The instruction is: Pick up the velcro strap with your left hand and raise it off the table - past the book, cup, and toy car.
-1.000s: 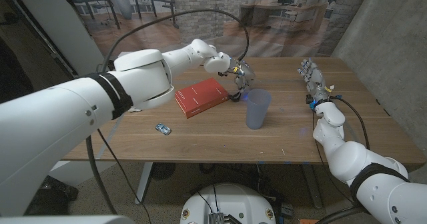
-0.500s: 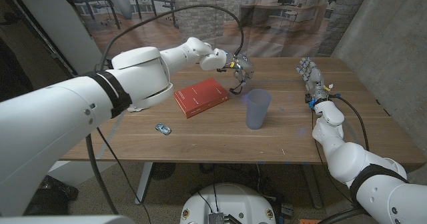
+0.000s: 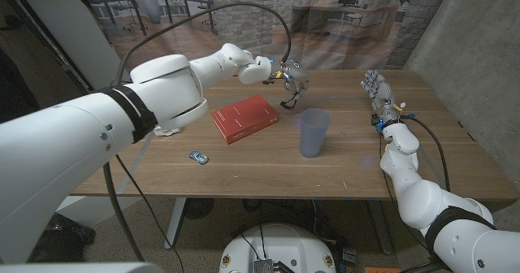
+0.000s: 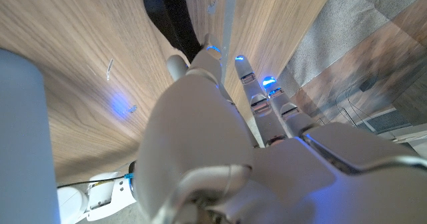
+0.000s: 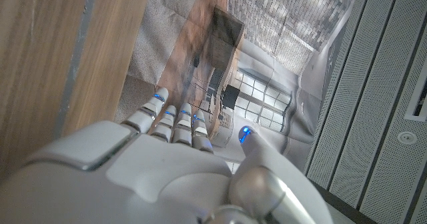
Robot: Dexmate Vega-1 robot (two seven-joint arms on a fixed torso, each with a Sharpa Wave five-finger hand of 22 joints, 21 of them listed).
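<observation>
Strap lifted clear by the left hand.
Head view: the left hand [image 3: 292, 80] pinches the thin black velcro strap [image 3: 288, 102], which dangles limp above the wooden table [image 3: 244, 163], beyond the red hardcover book [image 3: 244, 117], translucent blue-grey plastic cup [image 3: 314, 132] and small blue toy car [image 3: 197, 155]; it looks light, floppy and best taken near an end. The right hand [image 3: 379, 94] stands idle, fingers apart.
Left wrist view: fingers [image 4: 207, 57] close on the strap [image 4: 175, 24].
Right wrist view: fingers [image 5: 167, 121] extended, holding nothing.

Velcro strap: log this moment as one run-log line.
left robot hand: holds velcro strap | strap: off table, beyond book | right robot hand: idle, open
</observation>
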